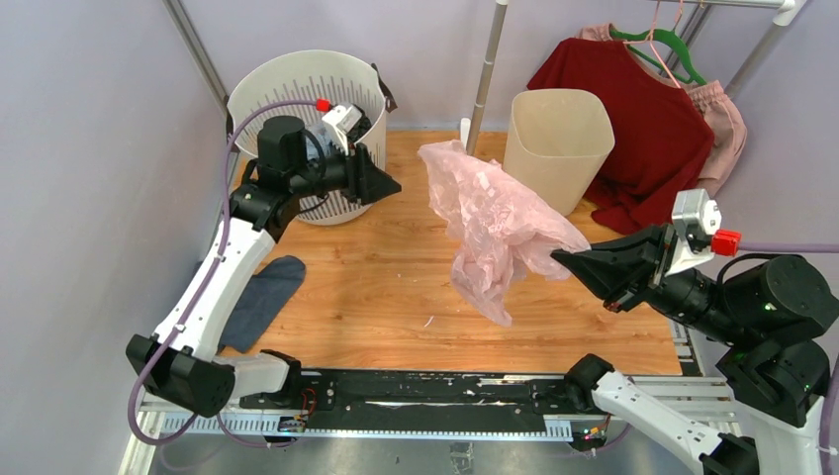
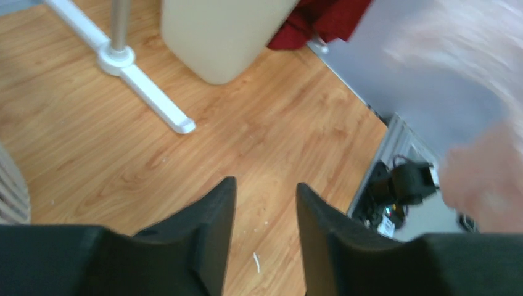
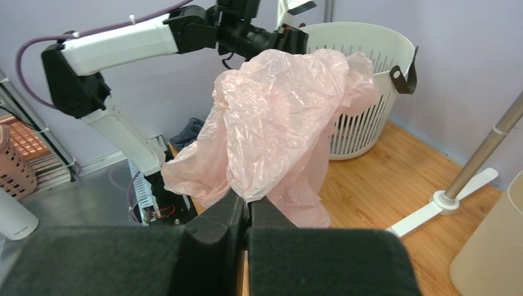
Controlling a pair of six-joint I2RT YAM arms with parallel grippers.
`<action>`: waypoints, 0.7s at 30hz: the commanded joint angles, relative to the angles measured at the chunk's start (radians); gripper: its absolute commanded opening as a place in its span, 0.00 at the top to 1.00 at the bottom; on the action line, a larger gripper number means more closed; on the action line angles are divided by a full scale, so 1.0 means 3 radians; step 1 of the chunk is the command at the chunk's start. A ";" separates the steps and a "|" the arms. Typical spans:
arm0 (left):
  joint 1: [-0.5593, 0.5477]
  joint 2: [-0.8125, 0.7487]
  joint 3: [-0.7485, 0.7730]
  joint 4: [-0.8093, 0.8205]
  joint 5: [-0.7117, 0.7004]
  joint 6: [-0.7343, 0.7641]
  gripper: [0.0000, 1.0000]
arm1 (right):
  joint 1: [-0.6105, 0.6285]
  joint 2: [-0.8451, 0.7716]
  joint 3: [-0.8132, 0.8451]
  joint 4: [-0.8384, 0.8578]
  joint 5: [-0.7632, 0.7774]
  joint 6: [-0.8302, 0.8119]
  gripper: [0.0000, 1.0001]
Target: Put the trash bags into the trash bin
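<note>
The pale-pink trash bag (image 1: 495, 223) hangs bunched above the middle of the wooden table, held up off it. My right gripper (image 1: 562, 256) is shut on the bag's right edge; in the right wrist view the bag (image 3: 277, 123) billows up from my closed fingertips (image 3: 248, 203). The cream-beige trash bin (image 1: 557, 143) stands upright at the back, right of the bag and apart from it; its lower wall shows in the left wrist view (image 2: 222, 37). My left gripper (image 1: 391, 184) is open and empty, left of the bag, in front of the white basket; it also shows in the left wrist view (image 2: 265, 188).
A white slotted basket (image 1: 267, 94) stands at the back left. A blue-grey cloth (image 1: 262, 297) lies at the left edge. A dark red garment (image 1: 648, 129) and a pink one (image 1: 727, 124) hang at the back right. A white rack pole and foot (image 1: 485, 89) stand between basket and bin.
</note>
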State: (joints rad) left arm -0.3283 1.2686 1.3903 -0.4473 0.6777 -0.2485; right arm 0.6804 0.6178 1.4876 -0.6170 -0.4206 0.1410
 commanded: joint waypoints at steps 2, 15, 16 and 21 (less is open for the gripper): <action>0.0000 -0.0453 -0.0379 0.0865 0.0850 -0.0485 0.46 | 0.0039 0.0044 -0.0098 0.0190 0.0203 0.0024 1.00; -0.0079 -0.0696 -0.1074 0.1852 0.1141 -0.1262 0.28 | 0.0039 0.0317 -0.0316 0.0705 0.0120 0.0098 1.00; -0.0089 -0.0690 -0.1079 0.1856 0.1116 -0.1265 0.27 | 0.0039 0.0340 -0.0328 0.0750 0.0096 0.0113 1.00; -0.0102 -0.0616 -0.1070 0.1962 0.1055 -0.1365 0.26 | 0.0040 0.0463 -0.0360 0.0921 -0.0048 0.0196 1.00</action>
State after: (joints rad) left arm -0.3485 1.0782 1.0637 0.0662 0.9928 -0.6147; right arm 0.6804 0.7433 1.3918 -0.4274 -0.3920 0.1692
